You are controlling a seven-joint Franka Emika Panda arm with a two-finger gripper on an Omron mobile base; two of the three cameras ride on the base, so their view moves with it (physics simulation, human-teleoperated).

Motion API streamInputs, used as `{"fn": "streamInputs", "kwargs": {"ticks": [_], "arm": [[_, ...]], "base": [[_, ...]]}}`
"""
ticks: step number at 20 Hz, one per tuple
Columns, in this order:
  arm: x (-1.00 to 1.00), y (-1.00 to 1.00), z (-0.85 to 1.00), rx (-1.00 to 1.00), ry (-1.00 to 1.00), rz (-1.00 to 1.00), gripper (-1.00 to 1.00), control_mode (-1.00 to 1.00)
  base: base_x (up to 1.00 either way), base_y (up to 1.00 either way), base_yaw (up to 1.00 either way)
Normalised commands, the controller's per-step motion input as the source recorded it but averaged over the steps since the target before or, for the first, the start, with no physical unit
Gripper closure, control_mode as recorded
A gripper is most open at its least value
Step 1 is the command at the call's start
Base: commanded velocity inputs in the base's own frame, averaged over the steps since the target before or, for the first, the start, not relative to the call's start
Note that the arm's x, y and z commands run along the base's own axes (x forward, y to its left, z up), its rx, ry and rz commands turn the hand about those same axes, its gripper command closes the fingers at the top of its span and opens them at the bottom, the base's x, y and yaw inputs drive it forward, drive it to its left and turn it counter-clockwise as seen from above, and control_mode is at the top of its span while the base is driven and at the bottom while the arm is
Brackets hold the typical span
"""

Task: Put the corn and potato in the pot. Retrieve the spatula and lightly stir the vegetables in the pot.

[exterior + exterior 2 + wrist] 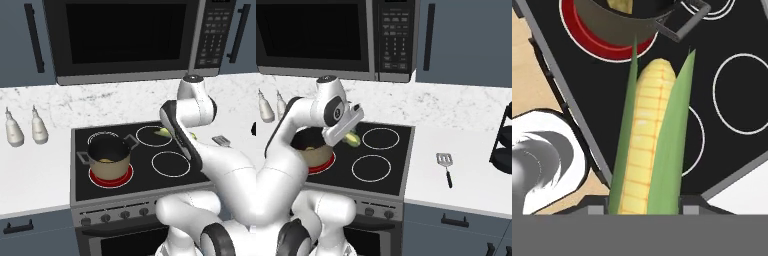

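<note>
my claw point(643, 207) is clenched on the corn point(646, 145), held above the stovetop point(145, 155). its long axis points toward the pot point(108, 159), which sits just ahead on the red burner point(111, 178) with the potato point(106, 160) inside.

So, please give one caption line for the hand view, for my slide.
Corn rising between the claw tips, pointing toward the pot on the red burner.

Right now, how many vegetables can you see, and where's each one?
2. The corn is held in the gripper above the stove, beside the pot. The potato already lies inside the pot.
</note>
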Motion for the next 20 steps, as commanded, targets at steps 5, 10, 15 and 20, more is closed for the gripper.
{"fn": "streamInputs", "kwargs": {"ticks": [5,10,15,20], "arm": [[0.21,1.0,0.17,-0.05,-0.01,0.08,1.0,-1.0],[0.76,1.0,-0.01,0.0,0.07,0.04,1.0,-1.0],[0.76,0.94,-0.24,-0.01,0.16,0.01,1.0,-1.0],[0.58,0.56,-0.42,0.0,0.15,0.0,1.0,-1.0]], "base": [[0.0,0.0,0.0],[0.0,0.0,0.0],[0.0,0.0,0.0],[0.0,0.0,0.0]]}}
